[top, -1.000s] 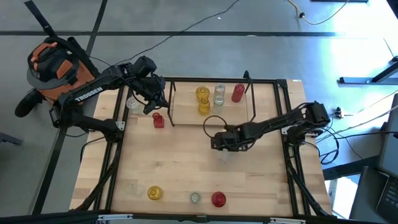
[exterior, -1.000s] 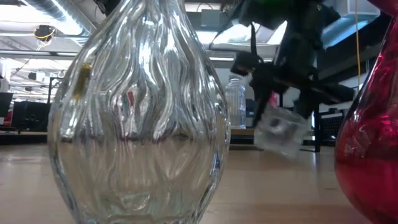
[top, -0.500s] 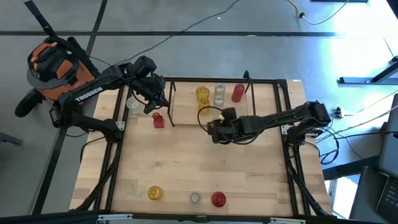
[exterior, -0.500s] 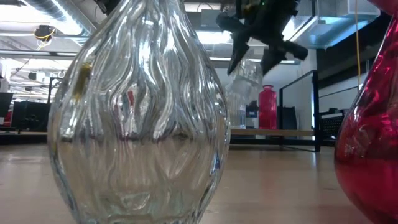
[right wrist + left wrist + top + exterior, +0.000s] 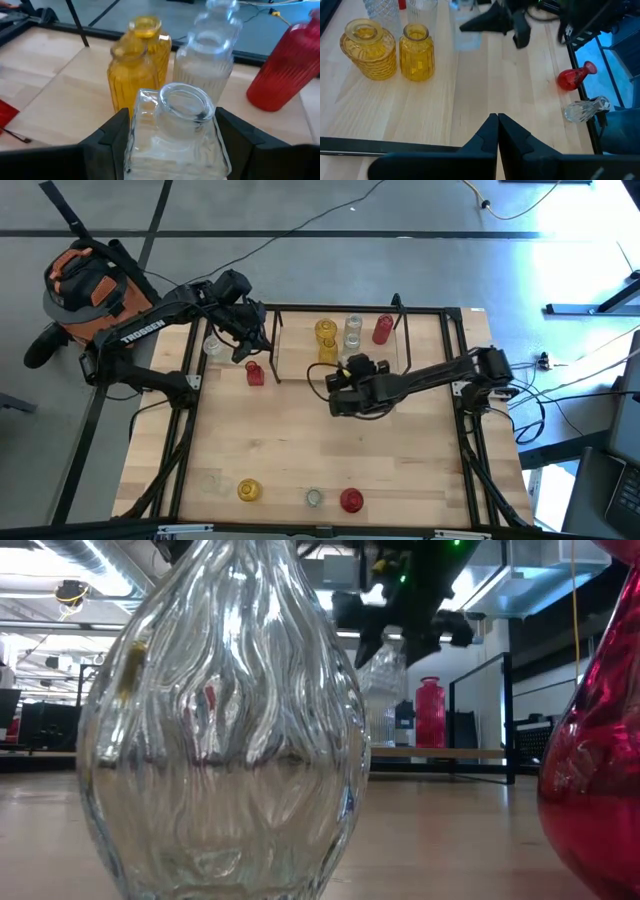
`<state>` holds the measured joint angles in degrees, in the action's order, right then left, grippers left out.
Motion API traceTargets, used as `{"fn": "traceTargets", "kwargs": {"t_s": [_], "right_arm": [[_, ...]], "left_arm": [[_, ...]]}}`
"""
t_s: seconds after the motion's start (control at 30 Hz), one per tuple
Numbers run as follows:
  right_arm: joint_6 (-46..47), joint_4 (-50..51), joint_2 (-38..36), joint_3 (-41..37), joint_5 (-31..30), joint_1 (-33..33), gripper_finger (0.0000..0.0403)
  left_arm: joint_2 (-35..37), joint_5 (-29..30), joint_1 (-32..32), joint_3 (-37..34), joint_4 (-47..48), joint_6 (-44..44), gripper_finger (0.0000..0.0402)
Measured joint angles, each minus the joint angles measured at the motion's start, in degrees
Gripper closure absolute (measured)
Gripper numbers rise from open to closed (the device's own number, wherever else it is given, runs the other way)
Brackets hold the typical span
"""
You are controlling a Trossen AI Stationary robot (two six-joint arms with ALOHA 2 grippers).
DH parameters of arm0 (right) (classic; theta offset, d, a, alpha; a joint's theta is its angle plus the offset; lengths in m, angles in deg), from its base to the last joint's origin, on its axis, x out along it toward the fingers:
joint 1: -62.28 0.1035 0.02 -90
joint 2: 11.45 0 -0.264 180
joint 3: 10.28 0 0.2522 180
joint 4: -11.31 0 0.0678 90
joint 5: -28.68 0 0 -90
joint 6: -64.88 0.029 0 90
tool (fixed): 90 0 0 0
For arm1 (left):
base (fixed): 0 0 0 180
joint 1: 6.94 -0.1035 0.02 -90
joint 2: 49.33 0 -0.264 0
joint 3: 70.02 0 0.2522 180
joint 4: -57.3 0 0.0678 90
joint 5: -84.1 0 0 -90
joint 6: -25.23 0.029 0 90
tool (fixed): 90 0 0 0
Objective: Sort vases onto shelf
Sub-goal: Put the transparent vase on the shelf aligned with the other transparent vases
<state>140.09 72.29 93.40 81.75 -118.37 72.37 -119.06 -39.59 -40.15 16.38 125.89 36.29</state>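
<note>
My right gripper (image 5: pixel 350 372) is at the shelf's near edge, shut on a clear square glass vase (image 5: pixel 175 130). It also shows high in the low view (image 5: pixel 400 635). The shelf (image 5: pixel 300 365) holds two yellow vases (image 5: pixel 132 75), two clear ribbed vases (image 5: pixel 205 65) and a red vase (image 5: pixel 285 65), all standing upright. My left gripper (image 5: pixel 497 131) is shut and empty at the shelf's left end (image 5: pixel 245 335). A small red vase (image 5: pixel 254 372) and a clear one (image 5: pixel 213 346) stand upright on the table near it. My right gripper pinches the square vase's body by two opposite side walls (image 5: pixel 137 135) between its two fingers (image 5: pixel 115 132). The fingers come level from the table's near side, pointing toward the shelf. The vase sits upright, mouth up, lifted clear of the table.
Several vases stand along the table's near edge: a clear one (image 5: pixel 210 480), a yellow one (image 5: pixel 248 490), a clear one (image 5: pixel 314 498) and a red one (image 5: pixel 351 500). The last two fill the low view (image 5: pixel 225 720). Black posts (image 5: pixel 398 305) rise from the shelf.
My right gripper has risen from the middle of the table and gone toward the far edge, to the shelf, carrying the clear square vase. The vase hung tilted low over the table before and is upright and higher now.
</note>
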Motion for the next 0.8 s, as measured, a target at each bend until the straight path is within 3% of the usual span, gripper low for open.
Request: {"fn": "traceTargets", "kwargs": {"t_s": [0.3, 0.8], "right_arm": [[15.42, 4.48, 4.56, -0.01, -0.45, 0.00, 0.0204], [14.26, 2.35, 8.13, -0.01, -1.34, 0.02, 0.0204]], "left_arm": [[0.00, 0.00, -0.01, 0.00, 0.83, -0.01, 0.0401], [0.00, 0.17, -0.05, 0.00, 1.22, 1.41, 0.0401]]}}
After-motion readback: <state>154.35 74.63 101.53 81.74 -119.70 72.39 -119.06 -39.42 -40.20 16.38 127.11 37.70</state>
